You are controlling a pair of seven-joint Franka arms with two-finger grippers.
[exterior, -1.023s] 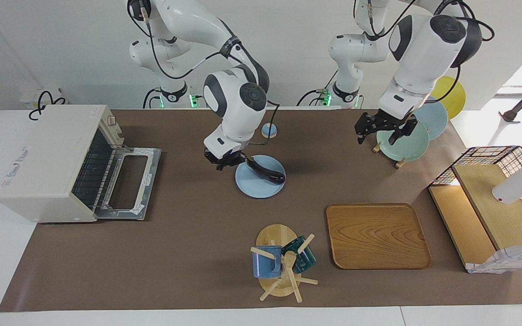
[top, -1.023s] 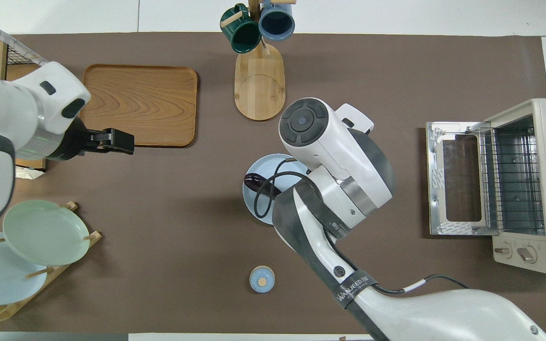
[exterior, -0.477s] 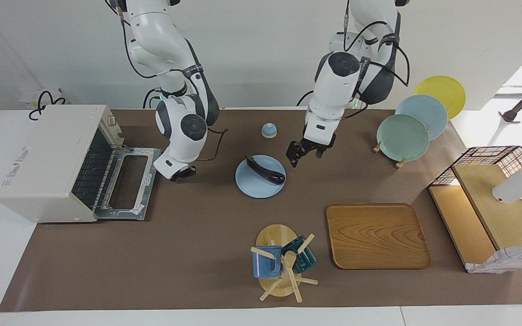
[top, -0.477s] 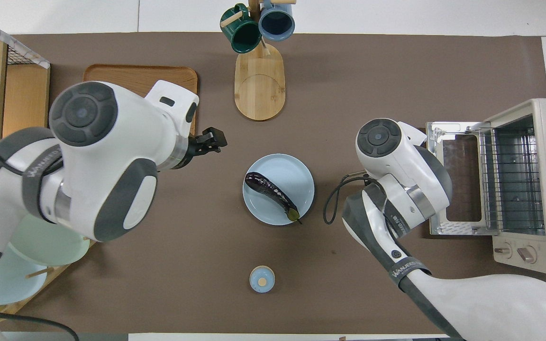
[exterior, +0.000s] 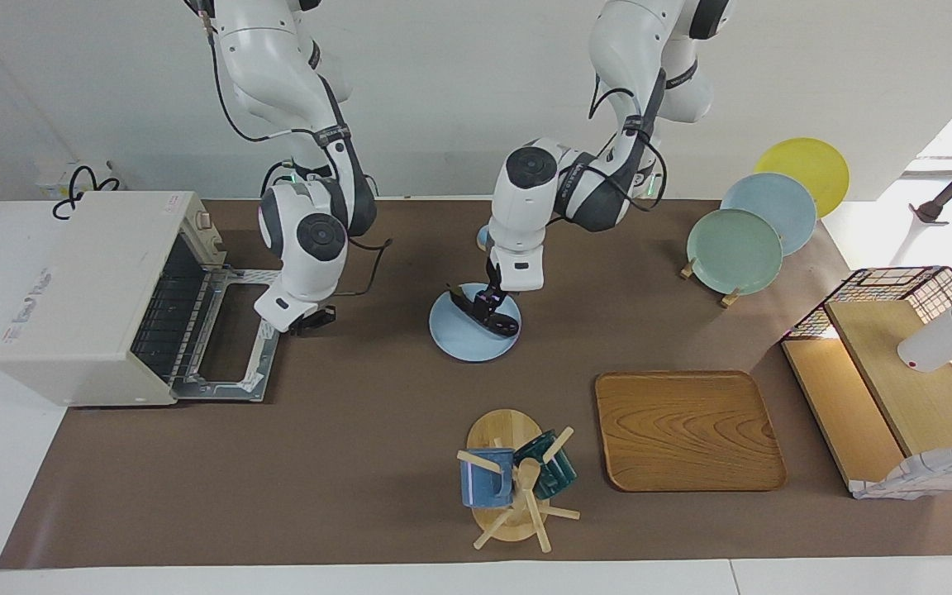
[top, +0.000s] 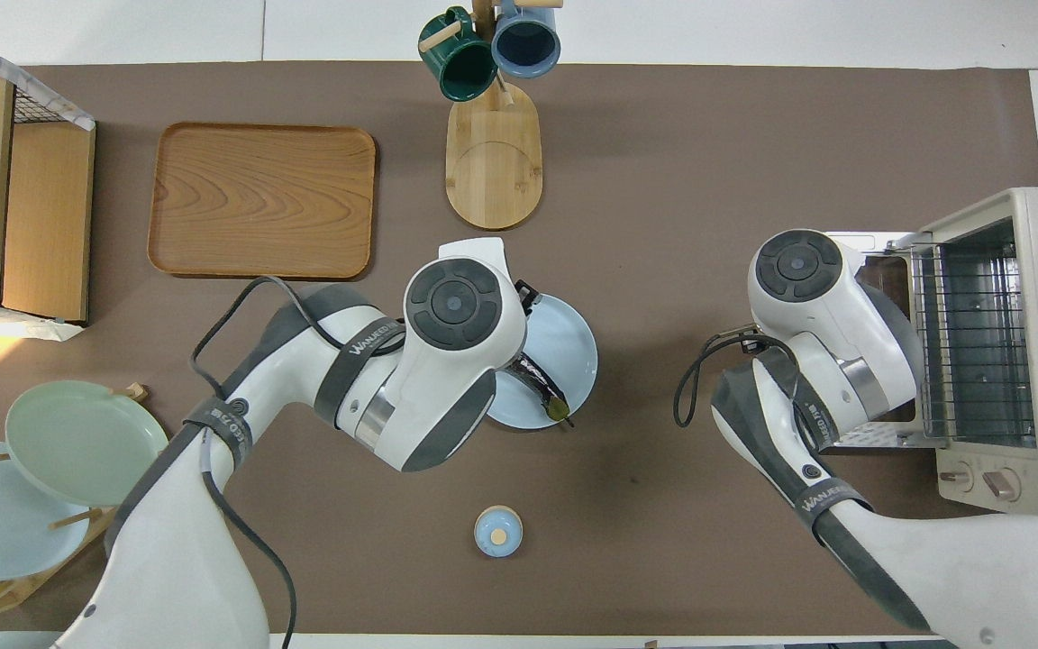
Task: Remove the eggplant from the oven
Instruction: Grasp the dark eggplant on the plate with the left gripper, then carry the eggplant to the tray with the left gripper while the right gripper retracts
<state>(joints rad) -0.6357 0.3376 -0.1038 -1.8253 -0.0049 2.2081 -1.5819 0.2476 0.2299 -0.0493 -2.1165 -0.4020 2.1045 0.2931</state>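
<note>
Oven: cream-white box at the right arm's end of the table. Its glass door is folded down flat onto the mat, and a wire rack shows inside.
Right gripper: low over the mat, just beside the door's free edge. Its fingertips are closed together with nothing between them. This arm has just moved here.
Plate: pale blue and round, mid-table, well apart from the oven.
Eggplant: out of the oven, lying slantwise on the plate. It is slim and long with a glossy purple-black skin. Its small greenish stem tip points toward the robots and the right arm's end.
Left gripper: coming down above the eggplant's middle, fingers spread wide. I cannot tell whether they touch it. In the overhead view the arm hides only one end of the eggplant.
Mug rack: farther from the robots than the plate, holding a blue and a green mug.
Tray: wooden, beside the rack toward the left arm's end.
</note>
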